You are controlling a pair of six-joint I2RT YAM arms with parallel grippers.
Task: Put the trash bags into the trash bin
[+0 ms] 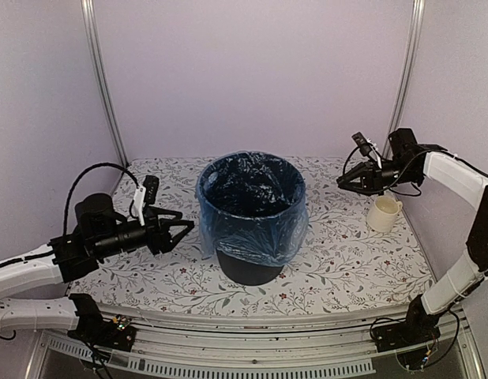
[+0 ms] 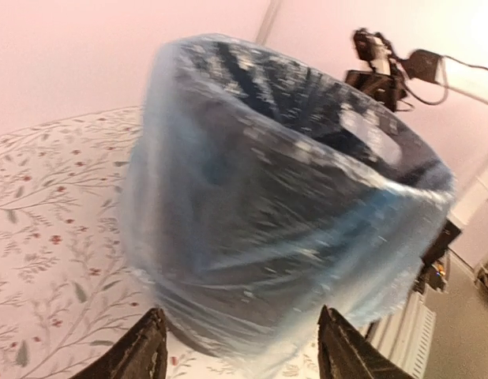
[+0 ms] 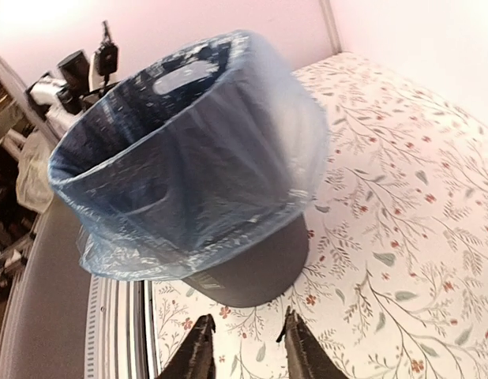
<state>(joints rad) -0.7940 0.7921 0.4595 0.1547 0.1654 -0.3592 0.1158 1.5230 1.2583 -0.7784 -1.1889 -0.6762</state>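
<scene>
Left wrist view showed the left fingers (image 2: 145, 354) spread wide and empty; the right fingers (image 3: 198, 351) stood narrowly apart, empty too. Ahead of both, the thin, crinkly, translucent light-blue plastic bag (image 2: 252, 237) lined the tall round dark plastic bin (image 3: 256, 278), folded over its rim. Light, soft, slippery film: probably best pinched at the loose skirt.

The bag (image 1: 256, 225) is thin, crinkly, translucent light-blue plastic film with a glossy sheen. The bin (image 1: 248, 270) under it is smooth, matt dark plastic. The tabletop (image 1: 347, 260) has a matt, floral-printed covering. At the bin's 3 o'clock, the cream mug (image 1: 384, 213) looks smooth.
</scene>
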